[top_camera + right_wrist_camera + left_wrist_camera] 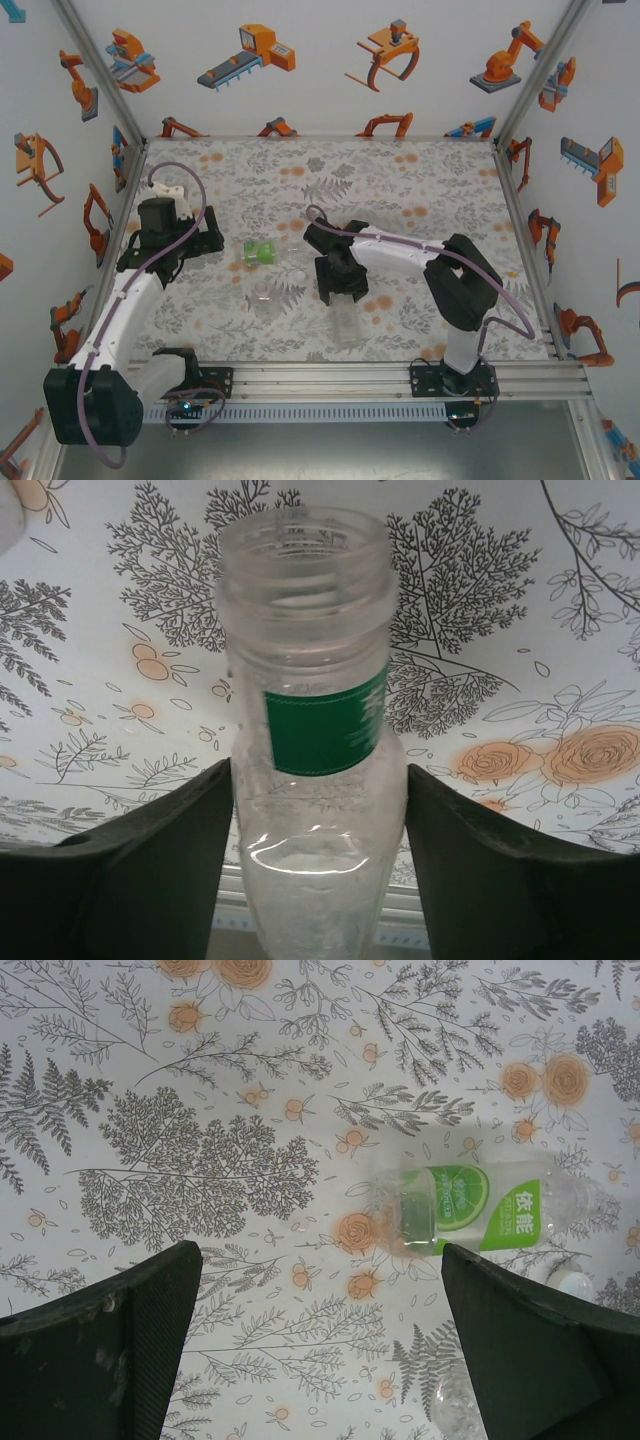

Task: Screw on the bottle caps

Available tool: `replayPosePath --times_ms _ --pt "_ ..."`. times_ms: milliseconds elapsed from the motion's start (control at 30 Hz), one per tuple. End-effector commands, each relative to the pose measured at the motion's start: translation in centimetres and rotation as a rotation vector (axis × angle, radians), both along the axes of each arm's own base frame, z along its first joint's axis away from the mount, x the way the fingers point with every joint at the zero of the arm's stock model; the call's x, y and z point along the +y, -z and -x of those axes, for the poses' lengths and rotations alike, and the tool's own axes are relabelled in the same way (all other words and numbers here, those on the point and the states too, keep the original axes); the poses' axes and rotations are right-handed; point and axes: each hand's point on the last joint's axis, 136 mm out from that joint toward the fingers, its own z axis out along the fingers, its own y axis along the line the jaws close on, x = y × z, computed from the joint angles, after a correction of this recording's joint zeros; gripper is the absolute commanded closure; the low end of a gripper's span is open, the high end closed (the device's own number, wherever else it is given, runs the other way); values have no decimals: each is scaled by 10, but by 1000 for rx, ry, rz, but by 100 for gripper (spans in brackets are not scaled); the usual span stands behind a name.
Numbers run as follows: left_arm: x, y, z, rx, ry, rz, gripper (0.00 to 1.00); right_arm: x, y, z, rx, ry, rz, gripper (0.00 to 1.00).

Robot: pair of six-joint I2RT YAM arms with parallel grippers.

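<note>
1. nearest the right wrist camera, the right gripper [318,772] had its dark fingers [150,870] pressed against both sides of a clear bottle [305,630] with a green label band, so it was closed on that bottle.
2. the bottle's threaded mouth stood open, pointing toward the camera.
3. in the top view, this bottle was near the middle of the floral table [420,190], toward the near edge.
4. the left gripper [320,1250] was wide open over the table's left part, with bare tabletop between its jaws.
5. a green-labelled bottle [470,1210] lay on its side on the table, beyond the left gripper's tips and apart from them.
6. a white cap [578,1282] lay just beside that bottle, partly hidden by one finger.
7. a colourless bottle [266,300] was left of the held one in the top view.
</note>
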Motion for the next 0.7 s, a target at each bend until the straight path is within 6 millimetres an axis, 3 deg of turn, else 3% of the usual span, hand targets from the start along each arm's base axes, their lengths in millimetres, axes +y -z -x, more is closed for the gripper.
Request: replayPosePath --times_ms 0,133,300,500,667 --pt "-1 -17 2 -32 -7 12 3 -1 5 3 5 16 5 43" --pt "-11 -24 4 -42 55 36 3 -4 -3 2 -15 18 -3 50" --pt "-25 -51 2 -76 87 109 3 -10 -27 -2 -78 22 -33 52" --pt "-67 -101 1 -122 224 241 3 -25 -76 -17 -194 58 -127 53" --pt "-115 -156 13 -219 373 304 3 -52 -129 -32 -308 154 -238 55"
